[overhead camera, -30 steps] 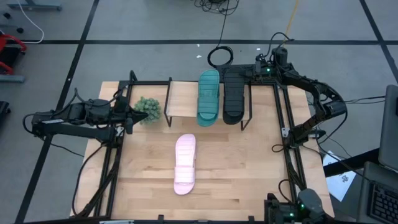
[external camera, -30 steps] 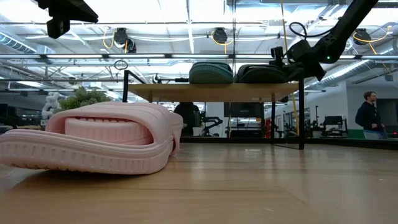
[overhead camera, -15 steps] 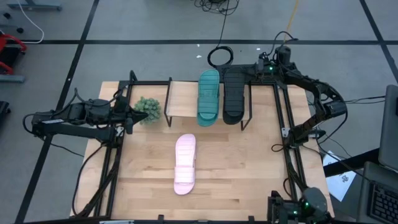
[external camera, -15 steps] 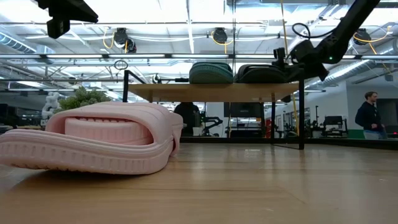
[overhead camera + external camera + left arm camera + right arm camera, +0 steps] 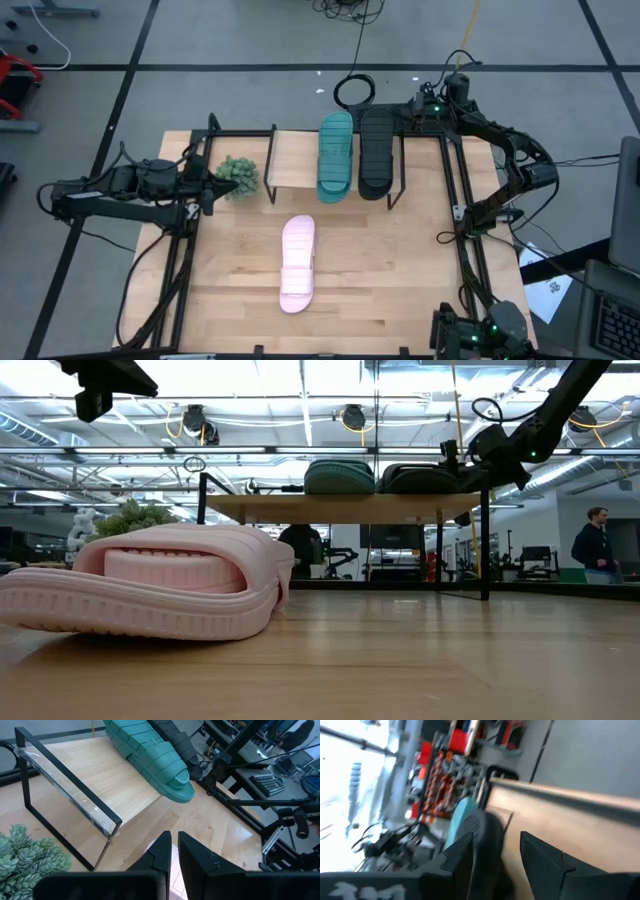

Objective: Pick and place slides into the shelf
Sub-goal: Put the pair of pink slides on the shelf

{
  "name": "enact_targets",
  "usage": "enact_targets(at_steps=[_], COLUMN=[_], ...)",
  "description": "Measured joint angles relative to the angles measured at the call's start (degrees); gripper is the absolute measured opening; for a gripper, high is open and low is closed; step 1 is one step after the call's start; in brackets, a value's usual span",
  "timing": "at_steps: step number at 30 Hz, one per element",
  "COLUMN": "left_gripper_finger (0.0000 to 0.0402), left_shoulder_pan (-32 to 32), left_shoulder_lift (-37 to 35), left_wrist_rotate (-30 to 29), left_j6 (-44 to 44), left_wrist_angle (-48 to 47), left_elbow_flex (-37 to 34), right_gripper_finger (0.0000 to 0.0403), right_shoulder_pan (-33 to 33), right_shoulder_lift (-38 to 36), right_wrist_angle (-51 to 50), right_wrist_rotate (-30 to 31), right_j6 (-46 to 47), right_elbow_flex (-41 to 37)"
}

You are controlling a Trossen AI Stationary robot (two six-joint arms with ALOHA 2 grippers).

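We see the teal slide (image 5: 335,155) and black slide (image 5: 376,153) lying side by side on the shelf (image 5: 292,160), upper centre. The pink slide (image 5: 297,263) waits mid-worktop (image 5: 380,270). The right gripper (image 5: 412,108), jaws part open and empty, sits beside the black slide; the left gripper (image 5: 212,189), jaws shut, idles at left.

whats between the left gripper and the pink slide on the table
Only bare tabletop. In the high view the left gripper, shut, sits beside the small plant, and nothing lies on the wood from there across to the pink slide.
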Motion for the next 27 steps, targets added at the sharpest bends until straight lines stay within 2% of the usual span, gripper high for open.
enact_targets(at_steps=[3, 7, 10, 19, 23, 27], left_gripper_finger=[0.0033, 0.0033, 0.0033, 0.0033, 0.0033, 0.0033], left_shoulder_pan=[-0.02, 0.00, -0.02, 0.00, 0.00, -0.01], left_shoulder_lift=[-0.01, 0.00, 0.00, -0.02, 0.00, 0.00], left_wrist_rotate=[0.00, 0.00, 0.00, 0.00, 0.00, 0.00], left_j6=[0.00, 0.22, 1.22, 1.18, 1.18, 1.55], left_wrist_angle=[-0.03, -0.76, -0.86, -0.89, -0.83, 0.07], left_elbow_flex=[0.00, 0.00, 0.00, 0.00, 0.00, 0.00], right_gripper_finger=[0.0153, 0.0153, 0.0153, 0.0153, 0.0153, 0.0153], right_shoulder_pan=[-0.01, 0.01, 0.02, 0.04, 1.28, 3.86], right_shoulder_lift=[0.00, -0.10, -0.31, -0.37, -0.37, -0.61], right_wrist_angle=[0.01, 0.48, 4.97, 30.06, 46.08, 59.54], right_wrist_rotate=[4.29, 5.82, 8.75, 18.22, 17.92, 14.25], right_j6=[-1.34, -2.73, -1.13, 7.87, 15.13, 25.80], right_elbow_flex=[0.00, 0.00, 0.00, 0.00, 0.00, 0.02])
